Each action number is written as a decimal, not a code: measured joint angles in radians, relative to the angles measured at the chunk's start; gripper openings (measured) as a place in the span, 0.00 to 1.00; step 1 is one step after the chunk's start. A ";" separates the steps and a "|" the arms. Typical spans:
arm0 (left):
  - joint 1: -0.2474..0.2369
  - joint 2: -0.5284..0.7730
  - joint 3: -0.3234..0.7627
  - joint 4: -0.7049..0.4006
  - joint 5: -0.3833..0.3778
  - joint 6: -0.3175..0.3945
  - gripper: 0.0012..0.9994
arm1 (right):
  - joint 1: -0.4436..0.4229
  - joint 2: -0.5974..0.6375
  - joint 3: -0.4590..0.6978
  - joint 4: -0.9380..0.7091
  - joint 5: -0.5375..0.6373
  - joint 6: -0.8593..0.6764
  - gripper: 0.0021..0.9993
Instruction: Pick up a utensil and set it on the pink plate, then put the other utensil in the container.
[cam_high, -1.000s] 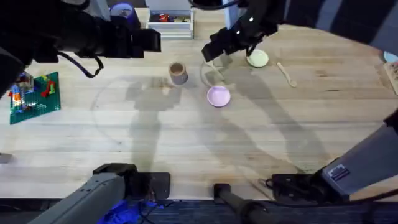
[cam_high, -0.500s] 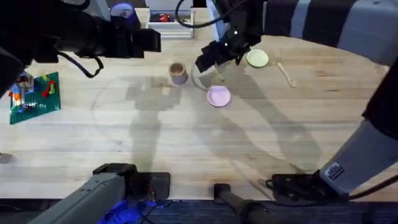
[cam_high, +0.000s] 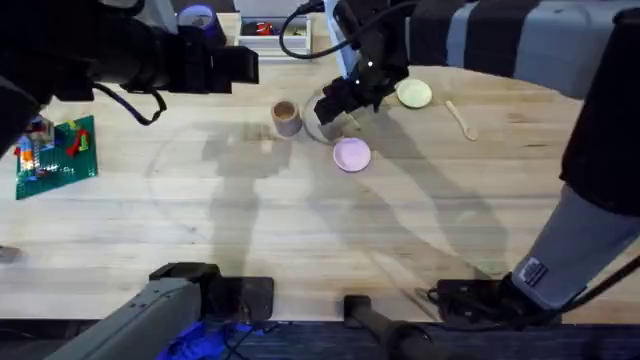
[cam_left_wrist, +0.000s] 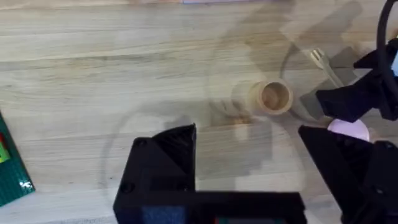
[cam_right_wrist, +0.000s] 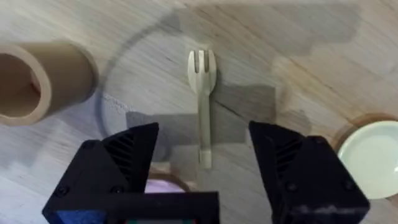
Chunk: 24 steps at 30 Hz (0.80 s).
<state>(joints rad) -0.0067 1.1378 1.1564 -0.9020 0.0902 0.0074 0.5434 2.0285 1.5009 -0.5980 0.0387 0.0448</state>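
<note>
Fork (cam_right_wrist: 202, 99) lies untouched on the desk (cam_high: 300, 230) — right hand (cam_right_wrist: 202, 162), fingers apart, has slid left, now poised over it for the pickup.

Bright, even light from above on the wooden table (cam_high: 300, 230), soft grey arm shadows spreading across the centre of the overhead frame. The left arm (cam_high: 110, 55), upper left, looms dark and blurred. In the right wrist view the fork (cam_right_wrist: 203, 93) is crisp, shadow bands crossing it.
</note>
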 joint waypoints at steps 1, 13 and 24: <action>0.000 0.000 0.000 0.000 0.000 0.000 0.99 | 0.000 0.001 0.000 0.001 0.000 0.000 0.87; 0.000 0.000 0.000 -0.001 0.000 0.000 0.99 | 0.007 0.027 0.009 0.022 0.015 0.016 0.85; 0.000 0.000 0.000 -0.007 0.000 0.000 0.99 | 0.018 0.036 0.016 0.037 0.026 0.019 0.37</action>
<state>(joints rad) -0.0067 1.1378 1.1564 -0.9092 0.0904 0.0074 0.5613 2.0640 1.5169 -0.5606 0.0643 0.0640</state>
